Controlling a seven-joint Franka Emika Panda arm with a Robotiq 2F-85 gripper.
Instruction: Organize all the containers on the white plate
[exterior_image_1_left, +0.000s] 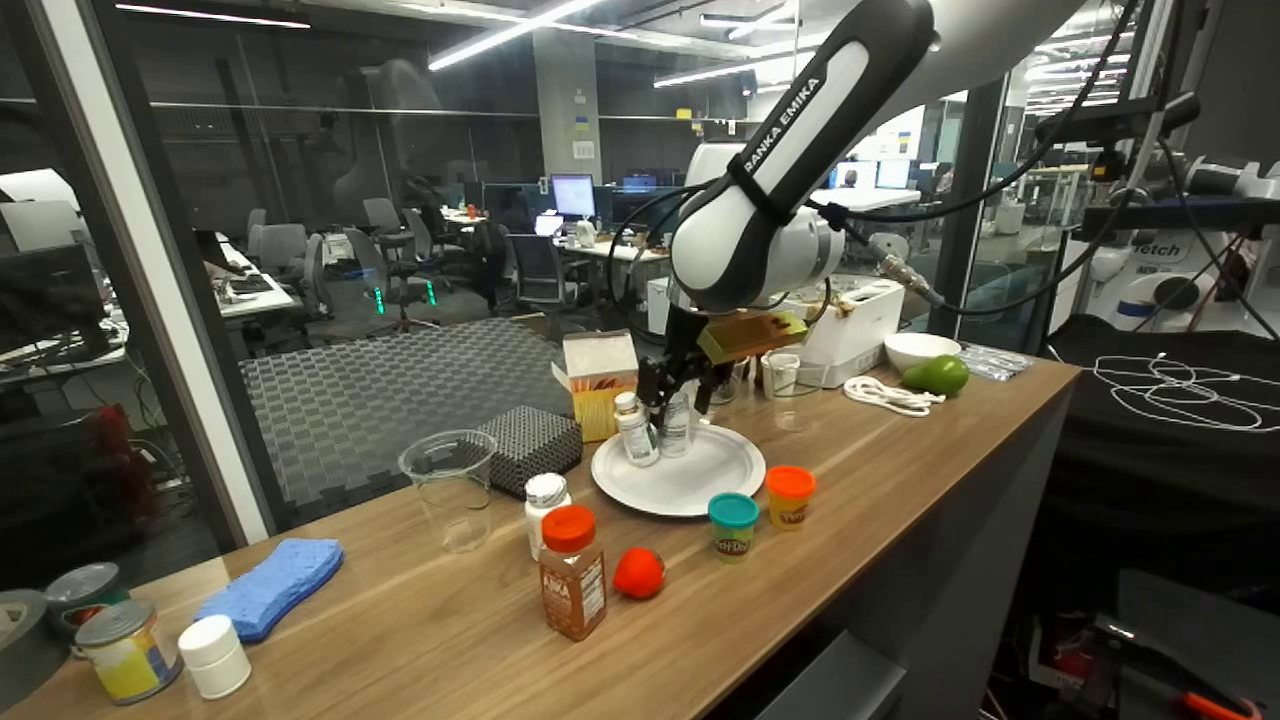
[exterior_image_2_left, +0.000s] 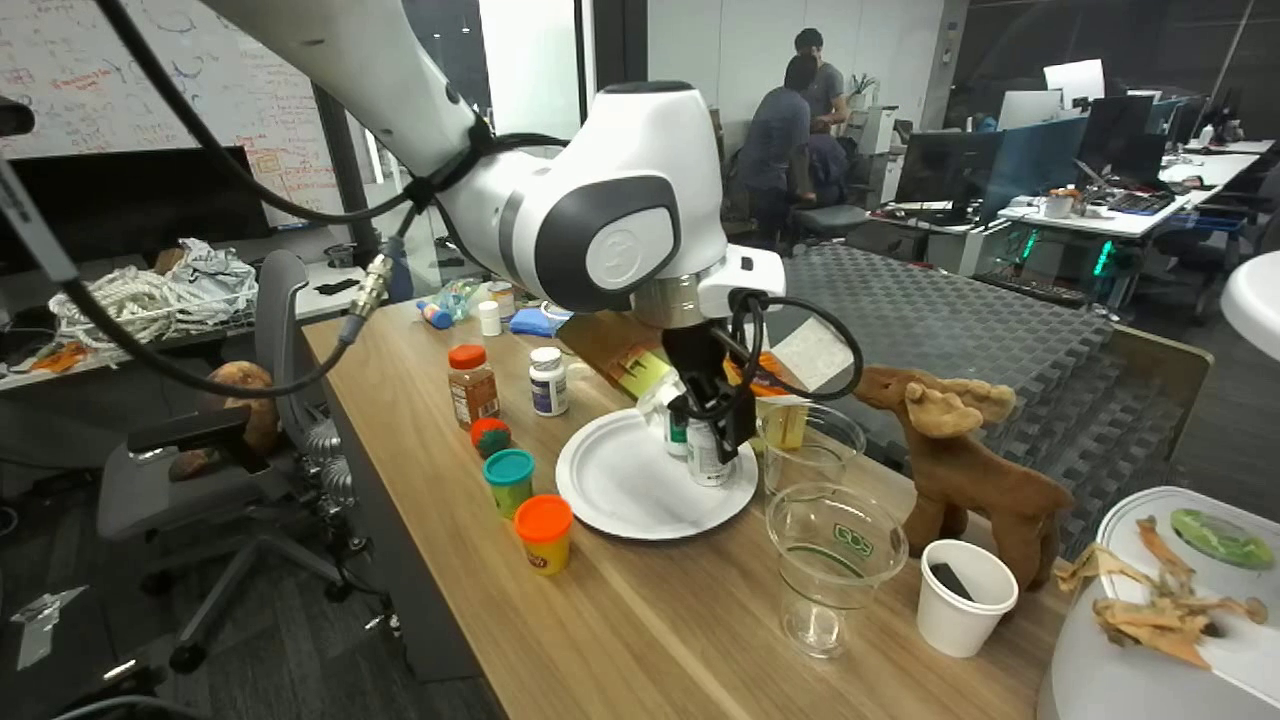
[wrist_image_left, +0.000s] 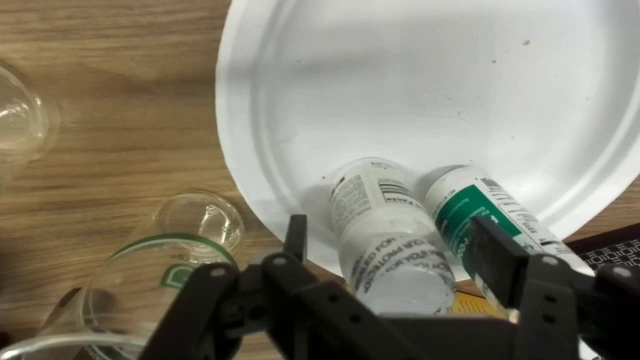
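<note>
The white plate (exterior_image_1_left: 725, 482) lies on the wooden counter and also shows in the wrist view (wrist_image_left: 400, 100). Two white bottles stand near its edge: one with a printed seal (wrist_image_left: 382, 210) and one with a green label (wrist_image_left: 472, 205). My gripper (wrist_image_left: 399, 245) is open, its fingers on either side of the seal bottle; the right finger is between it and the green-label bottle. Off the plate are a teal-lidded tub (exterior_image_1_left: 733, 525), an orange-lidded tub (exterior_image_1_left: 790, 498), an orange-capped spice jar (exterior_image_2_left: 473, 385), a white bottle (exterior_image_2_left: 548, 383) and a small white jar (exterior_image_1_left: 214, 657).
Clear cups (exterior_image_2_left: 835, 570) and a paper cup (exterior_image_2_left: 965, 605) stand beside the plate. An open yellow box (exterior_image_1_left: 597, 412), a black mesh box (exterior_image_1_left: 530, 450) and a plush moose (exterior_image_2_left: 975, 470) are close by. A red strawberry (exterior_image_1_left: 639, 573) lies near the spice jar.
</note>
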